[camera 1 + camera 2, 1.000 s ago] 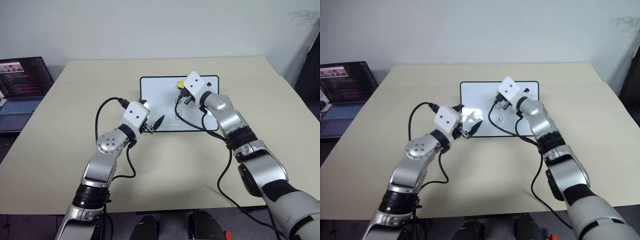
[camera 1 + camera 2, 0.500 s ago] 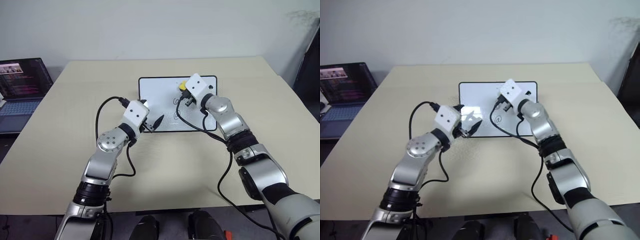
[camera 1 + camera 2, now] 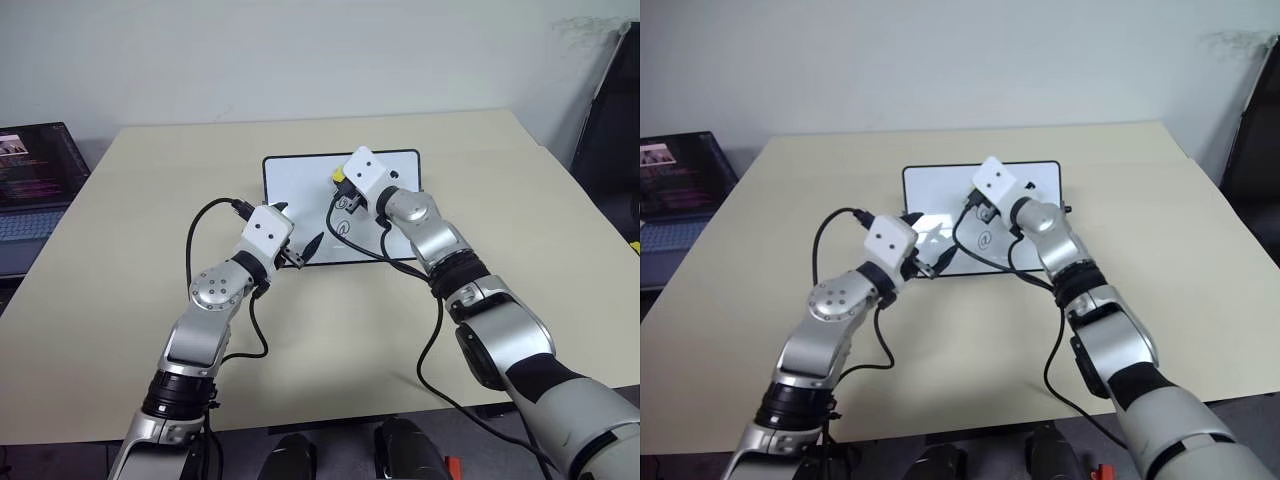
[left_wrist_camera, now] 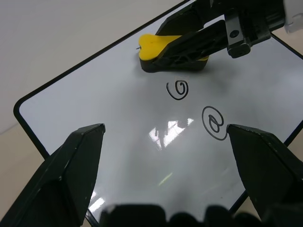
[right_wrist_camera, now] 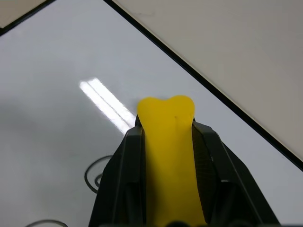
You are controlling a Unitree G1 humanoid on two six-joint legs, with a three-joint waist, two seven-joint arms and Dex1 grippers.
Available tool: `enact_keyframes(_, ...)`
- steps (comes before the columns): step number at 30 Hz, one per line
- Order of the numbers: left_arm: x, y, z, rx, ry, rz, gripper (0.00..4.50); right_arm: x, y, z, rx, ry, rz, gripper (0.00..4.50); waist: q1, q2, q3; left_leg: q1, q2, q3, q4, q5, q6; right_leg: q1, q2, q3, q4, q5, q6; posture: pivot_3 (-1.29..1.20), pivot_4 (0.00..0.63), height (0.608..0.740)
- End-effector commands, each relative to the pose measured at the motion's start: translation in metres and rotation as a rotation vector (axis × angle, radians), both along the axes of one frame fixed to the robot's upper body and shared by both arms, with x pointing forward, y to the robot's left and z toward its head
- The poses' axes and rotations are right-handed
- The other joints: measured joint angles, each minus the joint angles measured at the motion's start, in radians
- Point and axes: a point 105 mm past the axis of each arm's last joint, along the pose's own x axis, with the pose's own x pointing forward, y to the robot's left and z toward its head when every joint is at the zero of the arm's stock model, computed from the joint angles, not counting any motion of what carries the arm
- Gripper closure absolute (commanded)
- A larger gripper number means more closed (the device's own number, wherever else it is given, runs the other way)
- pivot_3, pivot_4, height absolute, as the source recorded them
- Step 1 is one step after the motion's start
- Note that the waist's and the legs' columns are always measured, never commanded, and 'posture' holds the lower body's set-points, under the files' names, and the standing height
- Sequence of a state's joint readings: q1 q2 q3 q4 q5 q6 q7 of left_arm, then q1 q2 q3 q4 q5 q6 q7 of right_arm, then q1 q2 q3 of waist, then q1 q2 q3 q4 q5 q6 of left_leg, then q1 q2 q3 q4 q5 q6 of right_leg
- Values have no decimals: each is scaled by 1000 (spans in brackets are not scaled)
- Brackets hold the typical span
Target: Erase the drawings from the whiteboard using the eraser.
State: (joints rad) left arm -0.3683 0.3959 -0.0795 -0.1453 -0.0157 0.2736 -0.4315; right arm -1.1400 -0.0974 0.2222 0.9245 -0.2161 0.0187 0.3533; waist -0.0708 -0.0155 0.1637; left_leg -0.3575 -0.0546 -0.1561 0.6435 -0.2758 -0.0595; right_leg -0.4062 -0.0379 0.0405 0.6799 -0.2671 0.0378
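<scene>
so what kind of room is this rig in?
Probably an office or lab test room: a plain beige table against a bare white wall, an open laptop off to one side, and a small whiteboard laid flat on the table.

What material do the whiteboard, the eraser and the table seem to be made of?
Whiteboard: smooth glossy white surface, likely coated plastic or metal, since it mirrors the ceiling lights; thin black frame, probably plastic.
Eraser: matte yellow top, looks like soft plastic or foam; dark underside, possibly felt.
Table: matte beige top, likely laminate; no wood grain shows.
</scene>
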Motion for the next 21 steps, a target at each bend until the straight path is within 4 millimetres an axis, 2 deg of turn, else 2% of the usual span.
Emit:
enact_keyframes(1, -3, 3, 17, 3, -68, 13, 0, -1, 10, 2, -21, -4, 23, 3503, -1, 0, 0, 0, 0, 0, 0, 0, 0, 0, 0, 0, 0, 0, 0, 0, 150, 740)
enact_keyframes(9, -2, 0, 18, 2, -69, 5, 0, 1, 16, 10, -20, -28, 24, 3503, -4, 0, 0, 0, 0, 0, 0, 0, 0, 0, 0, 0, 0, 0, 0, 0, 150, 740)
enact_keyframes(15, -1, -4, 18, 2, -67, -9, 0, 9, -2, 13, -34, -47, -33, 3503, -2, 0, 0, -1, 0, -1, 0, 0, 0, -1, 0, -1, 0, 0, 0, 0, 150, 740)
enact_keyframes(21, 0, -6, 18, 4, -68, -21, 0, 12, -7, 17, -28, -59, -51, 3503, 9, 0, 0, -2, -1, -2, 0, 0, 0, -1, 0, -1, 0, 0, 0, 0, 150, 740)
